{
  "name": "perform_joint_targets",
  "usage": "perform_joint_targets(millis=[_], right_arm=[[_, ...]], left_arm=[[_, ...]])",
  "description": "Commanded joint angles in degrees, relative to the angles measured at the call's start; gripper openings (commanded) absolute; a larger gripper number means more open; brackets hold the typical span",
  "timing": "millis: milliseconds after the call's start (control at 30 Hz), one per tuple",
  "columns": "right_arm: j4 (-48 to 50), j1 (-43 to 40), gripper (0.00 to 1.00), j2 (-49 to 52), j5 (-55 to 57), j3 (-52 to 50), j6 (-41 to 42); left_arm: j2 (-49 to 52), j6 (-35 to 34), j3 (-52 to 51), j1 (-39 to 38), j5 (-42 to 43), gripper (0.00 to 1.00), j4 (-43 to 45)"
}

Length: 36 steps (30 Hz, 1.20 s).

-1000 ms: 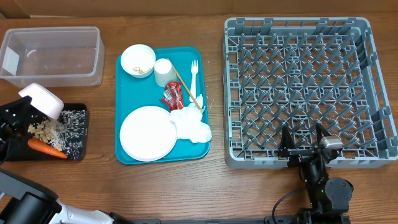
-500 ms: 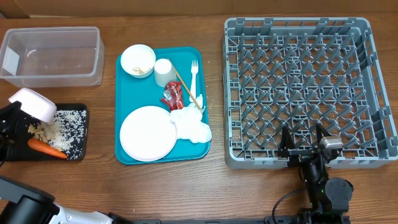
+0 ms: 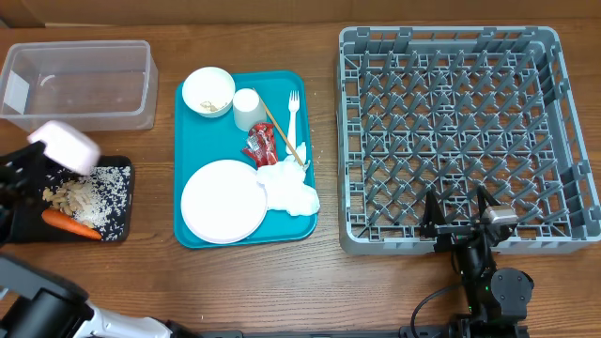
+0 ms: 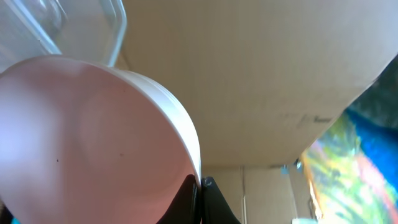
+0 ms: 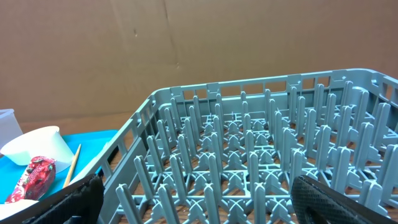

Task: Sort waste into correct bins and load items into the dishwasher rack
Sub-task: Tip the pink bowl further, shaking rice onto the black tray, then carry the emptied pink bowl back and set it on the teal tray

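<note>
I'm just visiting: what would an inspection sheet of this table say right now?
Surface: wooden table.
Job's things: teal tray holds plate, bowl, cup, fork, stick, red wrapper, napkin; black tray holds carrot and food scraps; clear tub and rack empty.
Clutter: nothing seen.
Left jaws: shut on a small bowl above the black tray.
Right jaws: open, by the rack's near edge.
Cables: one black cable at the front edge.
Surroundings: cardboard wall.

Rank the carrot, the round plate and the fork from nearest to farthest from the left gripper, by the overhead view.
From the left gripper:
1. Carrot, in the black tray beside it.
2. Round plate, lower left of the teal tray.
3. Fork, upper right of that tray.
</note>
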Motion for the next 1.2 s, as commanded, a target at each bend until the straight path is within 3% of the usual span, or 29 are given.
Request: perform_joint_targets(millis=[0, 133, 300, 467, 500, 633, 1167], right_arm=[[0.20, -0.22, 1.00, -0.57, 0.57, -0.59, -0.35], [0.20, -0.22, 1.00, -0.57, 0.57, -0.59, -0.33], [0.20, -0.22, 1.00, -0.57, 0.57, -0.59, -0.33], [0.20, -0.22, 1.00, -0.57, 0.57, -0.59, -0.33], [0.20, -0.22, 1.00, -0.57, 0.57, -0.59, -0.35], [0.20, -0.22, 1.00, -0.57, 0.57, -0.59, -0.35], [0.20, -0.22, 1.00, -0.57, 0.57, -0.59, -0.33]], left_arm=[[-5.51, 1.88, -0.02, -8.26, -7.04, 0.04, -0.50], [-11.56, 1.68, 0.37, -18.32, -21.14, 0.04, -1.68], [-17.51, -2.10, 0.48, -35.28, -47.78, 0.04, 0.72], [-16.48, -6.29, 0.46, -51.49, -70.66, 0.04, 4.04], [-15.30, -7.61, 0.46, -56.33, -78.34, 0.04, 5.25], [-11.67, -10.62, 0.46, -63.52, -92.87, 0.04, 6.62], [-0.90, -11.23, 0.46, -67.28, -95.71, 0.04, 11.15]])
